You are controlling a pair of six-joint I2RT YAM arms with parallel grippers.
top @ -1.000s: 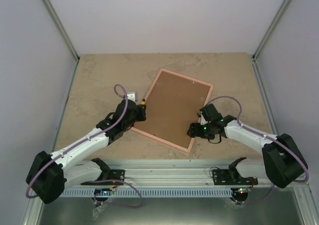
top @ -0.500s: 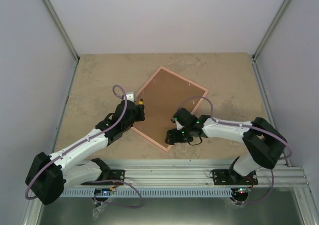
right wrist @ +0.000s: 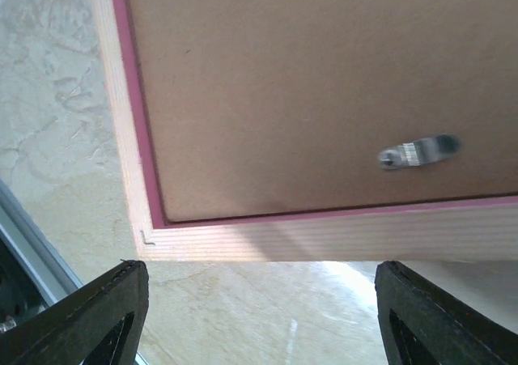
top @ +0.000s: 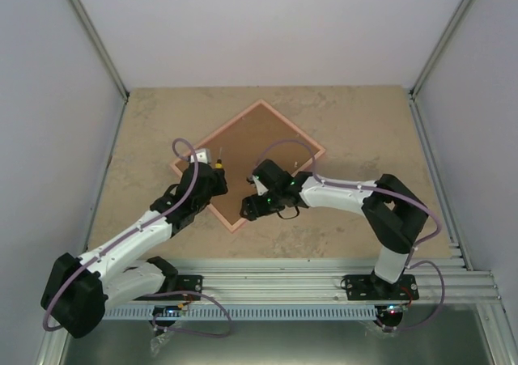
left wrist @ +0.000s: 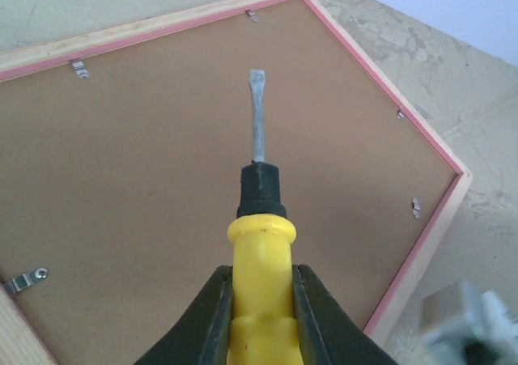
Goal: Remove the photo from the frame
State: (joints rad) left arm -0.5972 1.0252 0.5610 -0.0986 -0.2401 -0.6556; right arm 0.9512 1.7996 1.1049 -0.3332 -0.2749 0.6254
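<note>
Brown fibreboard back of the frame (top: 247,142), uppermost; the frame lies face-down, set diamond-wise, mid-bench (top: 356,114). Photo: hidden under the back, not seen. Metal tabs (left wrist: 78,69) along the pink rim, apparently all unbent. Left gripper (left wrist: 261,300): clamped narrow on a yellow-handled screwdriver (left wrist: 261,219), blade over the board, at no tab. Right gripper (right wrist: 259,292): wide, empty, at the frame's near corner. Step, judged: turning the frame. Then slide the blade flat under one tab, lever gently, and steady the near corner against slipping.

High rear overview; both wrist views close, seemingly downward, onto the frame (top: 261,138)
</note>
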